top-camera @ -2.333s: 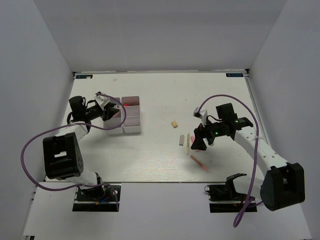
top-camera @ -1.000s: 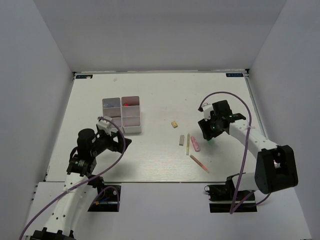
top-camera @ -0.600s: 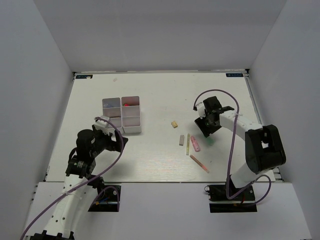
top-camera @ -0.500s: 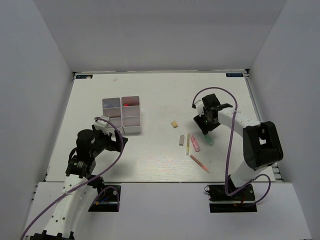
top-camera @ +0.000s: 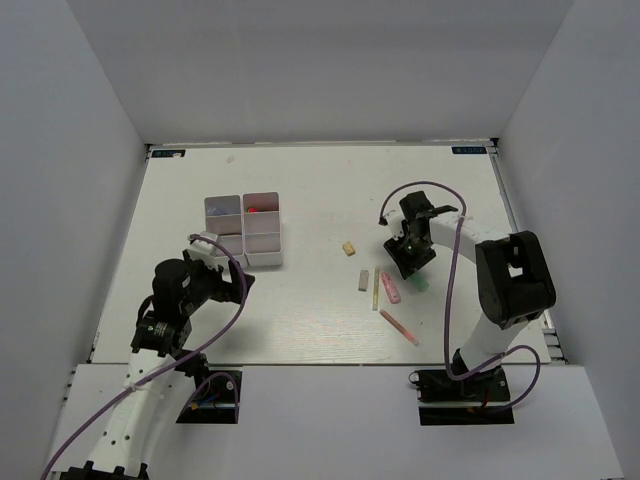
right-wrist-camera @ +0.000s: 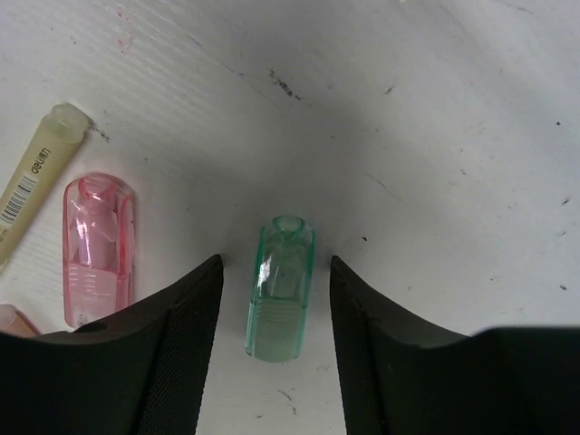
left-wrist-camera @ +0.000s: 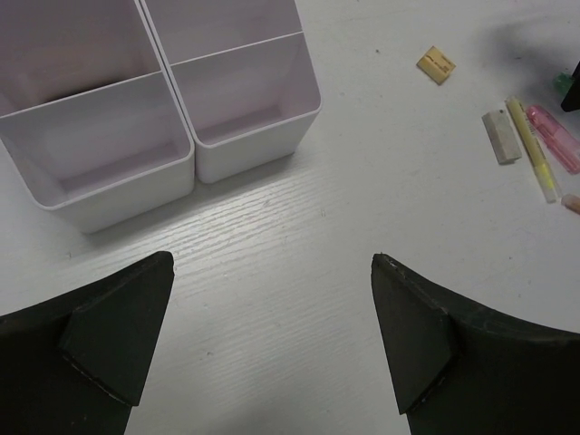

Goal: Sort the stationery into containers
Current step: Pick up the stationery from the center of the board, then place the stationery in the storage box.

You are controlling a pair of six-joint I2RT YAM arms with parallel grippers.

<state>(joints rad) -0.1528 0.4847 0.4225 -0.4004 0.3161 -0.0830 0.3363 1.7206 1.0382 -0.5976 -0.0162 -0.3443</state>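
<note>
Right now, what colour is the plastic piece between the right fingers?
The piece is translucent green; right wrist view shows it best.

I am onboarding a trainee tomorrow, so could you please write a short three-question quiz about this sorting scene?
1. True or false: the right end effector is shut on the green highlighter.
2. Fill in: the left end effector hovers ___ near the tray, holding nothing.
3. Where is the pink highlighter? A) in the tray B) on the table beside the green highlighter C) in the left end effector.
Key: 1 false, it is open with a finger on each side of it; 2 open; 3 B.
</note>
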